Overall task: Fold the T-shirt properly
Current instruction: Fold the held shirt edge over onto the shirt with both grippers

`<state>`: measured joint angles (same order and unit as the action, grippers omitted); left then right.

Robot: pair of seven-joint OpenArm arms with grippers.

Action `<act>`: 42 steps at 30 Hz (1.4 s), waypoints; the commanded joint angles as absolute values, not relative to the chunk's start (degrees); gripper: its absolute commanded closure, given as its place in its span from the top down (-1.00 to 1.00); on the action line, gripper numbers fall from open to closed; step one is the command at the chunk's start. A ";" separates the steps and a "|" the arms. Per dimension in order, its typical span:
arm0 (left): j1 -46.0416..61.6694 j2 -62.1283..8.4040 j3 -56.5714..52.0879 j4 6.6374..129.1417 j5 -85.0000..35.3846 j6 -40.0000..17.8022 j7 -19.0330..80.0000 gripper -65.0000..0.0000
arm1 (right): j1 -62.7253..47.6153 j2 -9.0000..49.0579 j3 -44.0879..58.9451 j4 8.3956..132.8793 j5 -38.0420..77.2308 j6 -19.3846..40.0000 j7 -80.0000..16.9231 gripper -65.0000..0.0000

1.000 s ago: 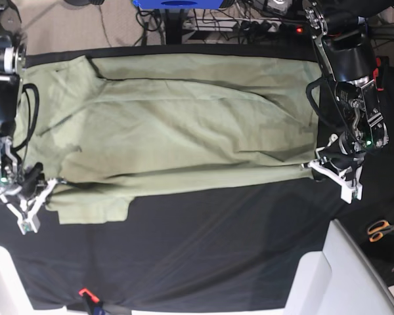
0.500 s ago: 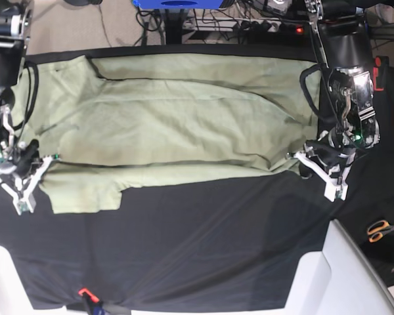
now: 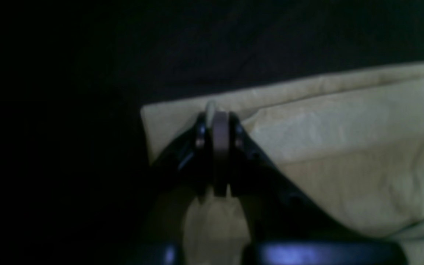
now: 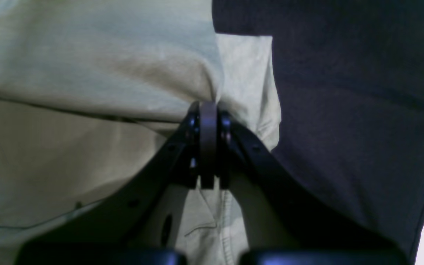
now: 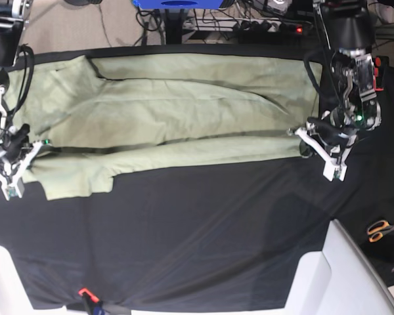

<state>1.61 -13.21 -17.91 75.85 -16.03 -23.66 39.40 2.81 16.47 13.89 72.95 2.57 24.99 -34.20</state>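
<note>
Pale sage-green short-sleeved cotton T-shirt (image 5: 184,111) lying spread flat and sideways across the black cloth, near long edge doubling over onto the body in a narrow fold, one short sleeve sticking out toward the viewer, fabric wrinkling lightly along the folded band.

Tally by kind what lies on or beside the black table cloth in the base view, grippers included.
Pale sage-green cotton T-shirt: 1
Black table cloth: 1
Grippers, left gripper and right gripper, each shut on the T-shirt's near edge: 2
Orange-handled scissors: 1
Total: 5
</note>
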 commanded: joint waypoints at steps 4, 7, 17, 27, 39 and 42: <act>2.42 -14.02 -18.24 80.40 -16.66 -23.87 38.20 -1.00 | 1.63 16.13 15.96 76.97 2.77 24.75 -35.30 -1.00; 3.74 -14.11 -18.15 81.63 -16.66 -23.87 38.20 -1.00 | -0.04 15.60 17.10 79.16 2.77 24.75 -36.62 -1.00; 7.96 -15.25 -18.15 86.02 -16.75 -24.04 38.20 -1.00 | -4.53 14.02 17.19 83.03 2.77 24.75 -37.23 -1.00; 8.92 -16.40 -18.42 86.20 -16.75 -24.04 38.20 -1.00 | -7.08 14.02 17.27 89.45 2.77 24.75 -42.15 -1.00; 10.24 -16.31 -17.98 84.26 -16.22 -24.04 37.93 -1.00 | -9.98 11.65 17.27 90.24 2.77 24.75 -45.32 -1.00; 10.24 -16.40 -17.98 83.38 -16.22 -24.04 37.85 -1.00 | -9.89 10.95 17.27 89.63 2.68 24.75 -45.23 -1.00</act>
<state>10.70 -15.53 -17.78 82.61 -15.88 -24.03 38.83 -10.37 10.41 17.02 88.86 2.63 24.86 -45.91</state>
